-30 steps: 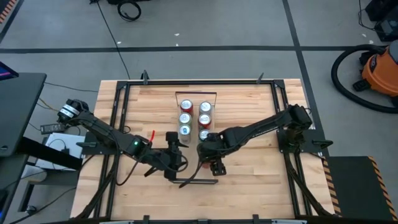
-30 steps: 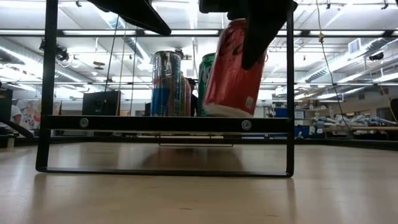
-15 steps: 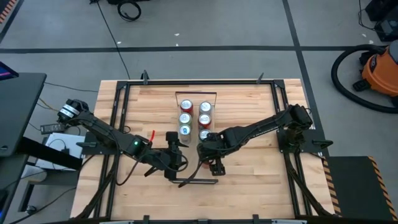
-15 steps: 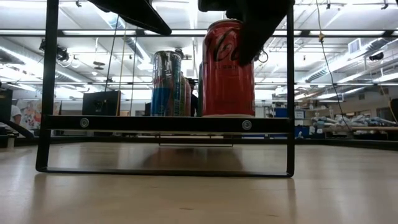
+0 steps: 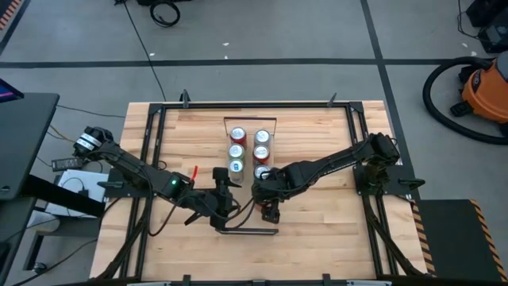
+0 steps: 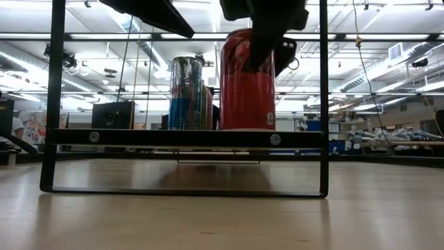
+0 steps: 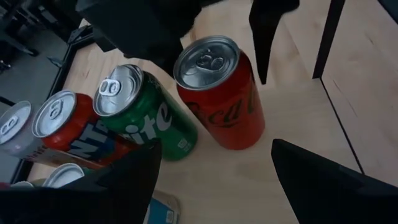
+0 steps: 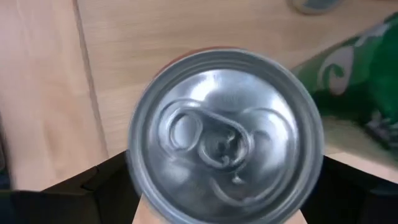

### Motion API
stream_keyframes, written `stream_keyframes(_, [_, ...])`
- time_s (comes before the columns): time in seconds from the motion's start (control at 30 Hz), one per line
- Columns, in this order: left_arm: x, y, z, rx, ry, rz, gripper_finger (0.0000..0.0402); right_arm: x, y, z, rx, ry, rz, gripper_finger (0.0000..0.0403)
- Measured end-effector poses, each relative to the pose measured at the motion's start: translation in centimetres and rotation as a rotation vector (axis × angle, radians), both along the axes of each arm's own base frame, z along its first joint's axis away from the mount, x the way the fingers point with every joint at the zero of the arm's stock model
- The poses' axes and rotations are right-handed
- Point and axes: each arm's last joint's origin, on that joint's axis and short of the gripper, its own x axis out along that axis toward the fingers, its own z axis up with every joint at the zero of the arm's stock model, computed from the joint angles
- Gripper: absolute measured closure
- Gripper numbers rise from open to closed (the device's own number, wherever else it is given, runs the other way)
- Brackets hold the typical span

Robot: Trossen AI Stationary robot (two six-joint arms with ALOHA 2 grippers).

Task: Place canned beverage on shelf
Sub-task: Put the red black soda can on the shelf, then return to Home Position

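The red can (image 6: 247,82) is standing upright on the shelf (image 6: 184,137), the right gripper (image 6: 263,42) hiding its top, fingers seemingly spread around it; the left gripper's (image 7: 211,180) fingers are gaping, empty.

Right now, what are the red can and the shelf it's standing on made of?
The red can looks like thin metal, probably aluminium: its top is shiny bare silver with a pull tab and its side is glossy red paint. The shelf looks like pale wood with visible grain; its end frame looks like matte black metal.

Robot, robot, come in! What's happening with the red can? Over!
Right gripper open around red can's top. Can upright on shelf, beside green can. Left gripper open, waiting nearby. Nothing blocking.
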Motion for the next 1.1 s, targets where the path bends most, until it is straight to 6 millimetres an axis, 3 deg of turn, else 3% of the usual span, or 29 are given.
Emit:
stream_keyframes(0.3, [0.0,0.0,0.1,0.042,0.003,-0.030,0.0086,-1.2,0.5,1.9,0.005,-0.040,0.000,0.0043])
stream_keyframes(0.6, [-2.3,0.4,2.5,0.011,-0.094,-0.071,0.0086,-3.9,0.8,5.5,-0.175,-0.157,0.014,0.0044])
stream_keyframes(1.1, [-4.5,1.6,3.4,-0.028,-0.199,-0.074,0.0086,-7.6,-1.8,6.1,-0.225,-0.337,-0.010,0.0047])
